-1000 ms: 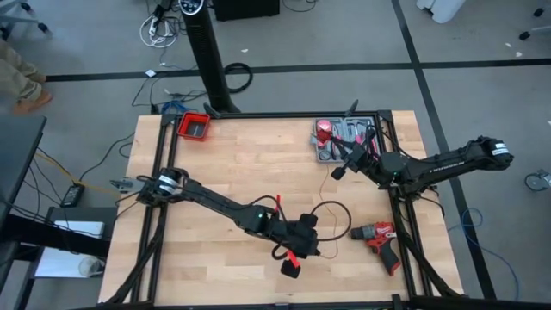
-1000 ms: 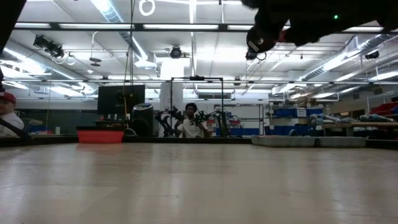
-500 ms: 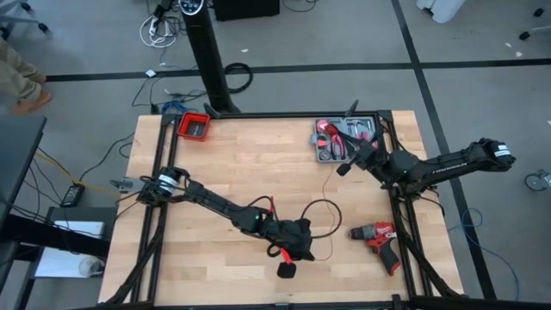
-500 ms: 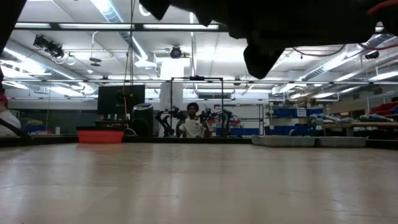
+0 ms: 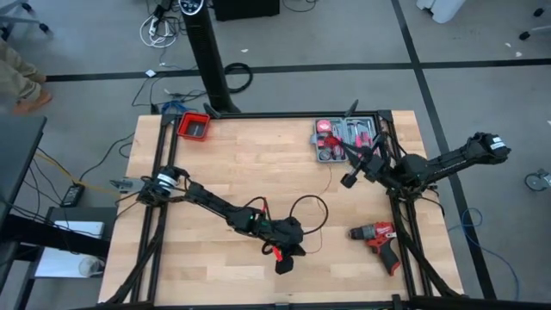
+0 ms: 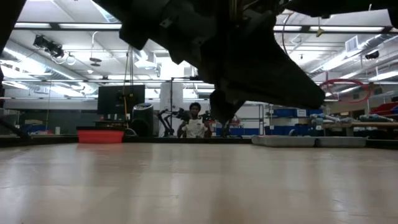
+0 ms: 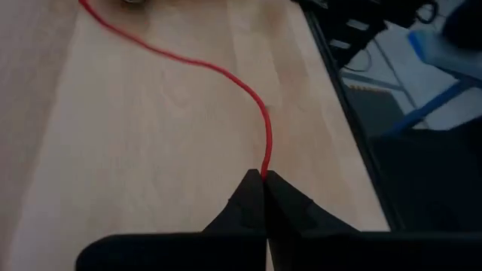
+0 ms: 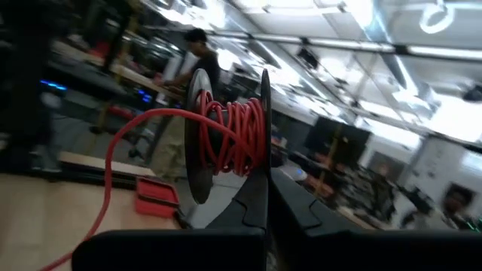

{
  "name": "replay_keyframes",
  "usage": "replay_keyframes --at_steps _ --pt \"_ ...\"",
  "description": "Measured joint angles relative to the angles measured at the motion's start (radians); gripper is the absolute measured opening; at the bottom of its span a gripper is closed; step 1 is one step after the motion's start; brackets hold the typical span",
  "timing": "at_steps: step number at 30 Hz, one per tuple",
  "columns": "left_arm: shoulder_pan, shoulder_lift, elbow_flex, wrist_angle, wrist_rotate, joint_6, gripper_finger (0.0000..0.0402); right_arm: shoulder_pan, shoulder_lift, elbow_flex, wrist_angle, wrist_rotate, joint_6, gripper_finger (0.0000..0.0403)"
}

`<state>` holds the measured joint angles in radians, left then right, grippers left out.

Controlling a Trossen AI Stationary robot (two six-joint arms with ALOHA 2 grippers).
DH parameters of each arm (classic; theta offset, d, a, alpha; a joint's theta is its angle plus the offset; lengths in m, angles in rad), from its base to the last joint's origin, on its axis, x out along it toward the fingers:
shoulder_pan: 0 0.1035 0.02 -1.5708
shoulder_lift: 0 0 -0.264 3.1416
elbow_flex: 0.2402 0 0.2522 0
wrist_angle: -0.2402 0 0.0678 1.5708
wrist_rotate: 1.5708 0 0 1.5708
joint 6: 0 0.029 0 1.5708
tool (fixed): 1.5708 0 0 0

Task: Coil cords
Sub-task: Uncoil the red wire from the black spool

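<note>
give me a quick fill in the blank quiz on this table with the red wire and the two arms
1. The left gripper is shut on the thin ____ wire.
2. The right gripper holds a black spool wound with ____ wire.
3. The red and black cordless drill lies on the wooden table nearer the ____ arm.
4. The small red bin sits at a ____ of the table.

Missing words: red; red; right; corner

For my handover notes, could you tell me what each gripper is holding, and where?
The left gripper pinches the red wire between its fingertips. The right gripper holds a black spool wound with that wire, by its rim.
</note>
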<state>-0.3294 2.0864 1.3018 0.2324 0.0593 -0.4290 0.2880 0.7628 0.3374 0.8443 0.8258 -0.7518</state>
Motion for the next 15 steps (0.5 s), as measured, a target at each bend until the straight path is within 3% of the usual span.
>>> replay_keyframes --at_steps 11,15 --pt "0.034 -0.212 -0.043 -0.333 -0.259 0.061 0.0000 0.114 -0.015 0.000 0.014 0.043 -0.043 0.0000" --pt "0.042 -0.281 -0.044 -0.485 -0.304 0.036 0.0001 0.147 -0.016 0.000 0.013 0.094 -0.062 0.0000"
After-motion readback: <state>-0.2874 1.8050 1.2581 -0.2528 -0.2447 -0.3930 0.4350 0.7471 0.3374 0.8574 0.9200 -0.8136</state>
